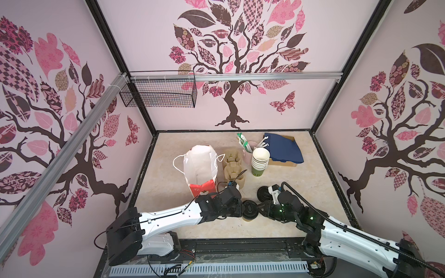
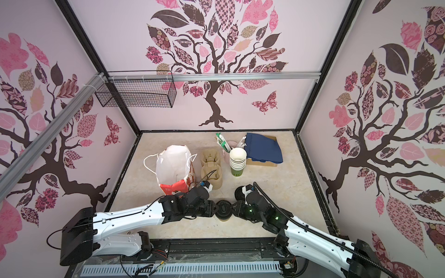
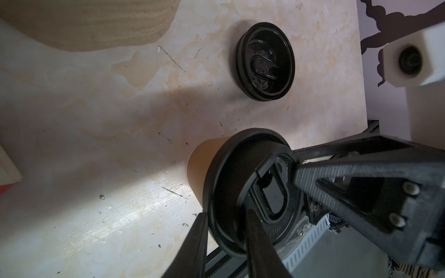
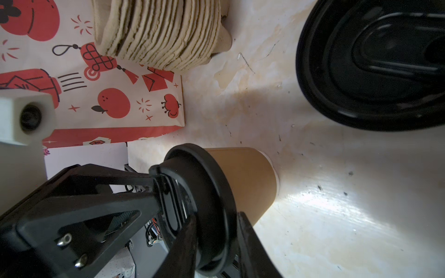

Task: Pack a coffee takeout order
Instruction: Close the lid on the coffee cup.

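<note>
A small brown paper cup (image 1: 248, 217) (image 3: 204, 166) (image 4: 248, 178) stands near the table's front edge, capped with a black lid (image 1: 249, 207) (image 2: 224, 207) (image 3: 231, 183) (image 4: 204, 192). From the left, my left gripper (image 1: 241, 209) (image 2: 215, 208) (image 3: 227, 232) is shut on the lid's rim. From the right, my right gripper (image 1: 258, 208) (image 2: 233, 207) (image 4: 218, 240) pinches the opposite rim. Tan pulp carriers (image 1: 234, 166) (image 4: 159, 31) sit stacked behind the left gripper. Navy napkins (image 1: 284, 146) lie at the back right.
A spare black lid (image 1: 263, 193) (image 3: 265, 61) (image 4: 370, 62) lies just behind the right gripper. A white and red paper bag (image 1: 201, 163) (image 4: 108, 96) stands open at the left. Stacked lidless cups (image 1: 260, 161) and a pink straw cup (image 1: 249, 149) stand mid-back.
</note>
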Action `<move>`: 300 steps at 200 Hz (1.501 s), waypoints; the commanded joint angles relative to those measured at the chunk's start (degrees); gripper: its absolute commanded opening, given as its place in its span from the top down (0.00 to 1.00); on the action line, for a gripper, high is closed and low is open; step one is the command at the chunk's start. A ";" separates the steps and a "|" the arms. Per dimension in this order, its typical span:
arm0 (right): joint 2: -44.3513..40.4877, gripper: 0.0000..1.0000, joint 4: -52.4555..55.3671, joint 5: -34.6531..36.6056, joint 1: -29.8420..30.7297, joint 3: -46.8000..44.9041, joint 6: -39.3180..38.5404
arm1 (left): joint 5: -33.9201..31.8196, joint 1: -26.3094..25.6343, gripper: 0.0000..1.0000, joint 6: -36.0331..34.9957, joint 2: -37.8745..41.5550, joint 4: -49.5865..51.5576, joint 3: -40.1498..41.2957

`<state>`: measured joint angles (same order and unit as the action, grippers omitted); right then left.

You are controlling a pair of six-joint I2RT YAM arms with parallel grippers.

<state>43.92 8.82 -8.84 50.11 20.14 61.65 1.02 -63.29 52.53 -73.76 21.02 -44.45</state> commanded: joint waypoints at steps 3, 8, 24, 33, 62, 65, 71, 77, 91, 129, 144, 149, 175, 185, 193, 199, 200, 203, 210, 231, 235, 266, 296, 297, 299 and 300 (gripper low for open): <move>0.57 0.70 4.81 -0.36 -0.01 -0.84 -0.27 | 0.04 0.14 0.71 -2.02 -1.39 4.61 2.39; 0.60 0.70 4.85 -0.26 -0.01 -0.36 -0.34 | 0.04 0.14 0.71 -2.23 -1.48 4.72 2.08; 0.55 0.69 4.89 -0.15 -0.01 0.99 -1.04 | 0.16 -0.05 0.70 -2.85 -1.50 4.74 1.06; 0.42 0.68 4.77 -0.12 -0.01 1.74 -1.33 | 0.13 -0.16 0.69 -3.31 -1.35 4.79 0.45; 0.29 0.63 5.41 -0.17 -0.01 4.76 -2.97 | 0.13 -0.17 0.66 -4.92 -0.65 5.63 -1.72; 0.44 0.63 5.75 -0.21 -0.01 5.12 -3.26 | 0.15 -0.15 0.65 -5.02 -0.63 5.80 -1.92; 0.65 0.61 6.45 0.01 -0.01 5.86 -3.90 | 0.04 -0.15 0.65 -5.19 -0.55 6.01 -2.20; 0.87 0.58 7.31 0.34 -0.01 6.44 -4.42 | -0.04 -0.17 0.65 -5.32 -0.60 6.05 -2.39; 0.99 0.53 8.80 1.13 -0.01 7.34 -5.34 | -0.10 -0.17 0.65 -5.53 -0.67 5.97 -2.66; -0.02 0.50 10.34 2.38 -0.01 7.71 -5.44 | 0.01 -0.16 0.64 -6.45 -0.38 6.23 -3.67; -0.79 0.52 11.57 3.08 -0.01 8.02 -5.57 | 0.10 -0.17 0.64 -6.64 -0.08 6.09 -3.72; -1.05 0.53 12.01 3.19 -0.01 8.14 -5.70 | 0.05 -0.17 0.63 -6.79 -0.15 5.91 -3.72; -1.27 0.59 14.08 1.67 -0.01 8.24 -6.66 | 0.73 -0.16 0.63 -7.26 -0.81 5.11 -4.04; -0.90 0.61 15.29 0.83 -0.01 8.46 -7.08 | 0.91 -0.17 0.62 -7.36 -1.19 4.84 -4.30; -0.90 0.62 16.21 0.50 -0.01 8.58 -7.25 | 0.92 -0.17 0.62 -7.37 -1.51 4.82 -4.40; -1.11 0.64 16.65 0.40 -0.01 8.52 -7.38 | 0.94 -0.17 0.62 -7.36 -1.71 4.72 -4.50; -1.12 0.64 16.75 0.40 -0.01 8.51 -7.36 | 0.88 -0.17 0.62 -7.36 -1.77 4.73 -4.51; -1.26 0.65 16.91 0.48 -0.01 8.43 -7.42 | 0.87 -0.17 0.62 -7.30 -1.89 4.74 -4.51; -1.50 0.66 17.10 0.57 -0.01 8.14 -7.46 | 0.70 -0.17 0.62 -7.15 -2.10 4.76 -4.53; -1.37 0.69 15.77 -0.60 -0.01 6.90 -7.18 | -0.08 -0.17 0.63 -7.53 -2.68 5.60 -4.86; -1.23 0.69 15.17 -1.27 -0.01 6.70 -7.01 | -0.33 -0.17 0.64 -7.74 -2.82 6.02 -5.02; 0.31 0.68 11.59 -6.23 -0.01 5.87 -6.76 | -0.54 -0.16 0.64 -8.43 -3.79 7.99 -5.96; 1.42 0.67 12.83 -8.00 -0.01 6.29 -8.25 | -0.20 -0.17 0.65 -9.01 -4.48 8.16 -6.21; 1.42 0.67 12.90 -8.02 -0.01 6.30 -8.32 | -0.21 -0.17 0.65 -9.02 -4.52 8.16 -6.20; 1.47 0.67 13.02 -8.10 -0.01 6.31 -8.41 | -0.22 -0.17 0.65 -9.02 -4.48 8.21 -6.27; 1.45 0.67 13.09 -8.15 -0.01 6.36 -8.44 | -0.22 -0.17 0.65 -9.03 -4.52 8.23 -6.31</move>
<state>44.86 21.17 -14.26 50.11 26.20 54.83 1.54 -63.31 44.93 -76.86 26.30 -49.32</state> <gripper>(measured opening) 0.326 0.354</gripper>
